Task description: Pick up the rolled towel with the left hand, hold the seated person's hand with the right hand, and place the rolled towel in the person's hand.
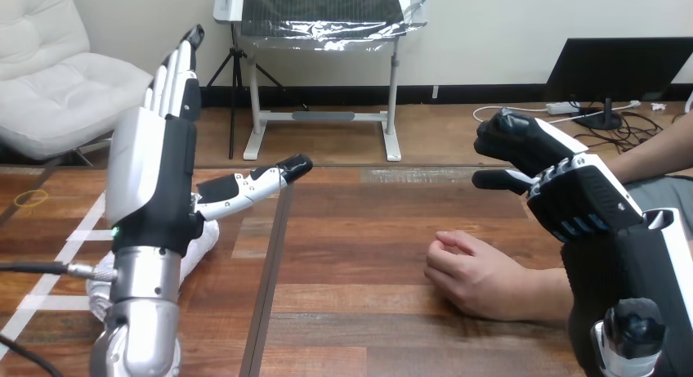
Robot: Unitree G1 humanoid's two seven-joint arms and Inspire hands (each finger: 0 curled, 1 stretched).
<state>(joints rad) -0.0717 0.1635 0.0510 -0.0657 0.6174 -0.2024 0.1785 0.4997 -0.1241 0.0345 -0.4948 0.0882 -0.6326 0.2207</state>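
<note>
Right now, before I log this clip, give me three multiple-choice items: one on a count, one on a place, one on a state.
1. How many of the person's hands rest on the wooden table? A none; B one; C two.
2. Where is the white rolled towel? A on the table, partly behind the left forearm; B in the person's hand; C under the person's hand.
3. State of the left hand? A open, fingers straight; B shut on the towel; C shut, empty.
Answers: 1 B, one loose fist lies there; 2 A, white cloth shows beside the forearm; 3 A, raised, holding nothing.
</note>
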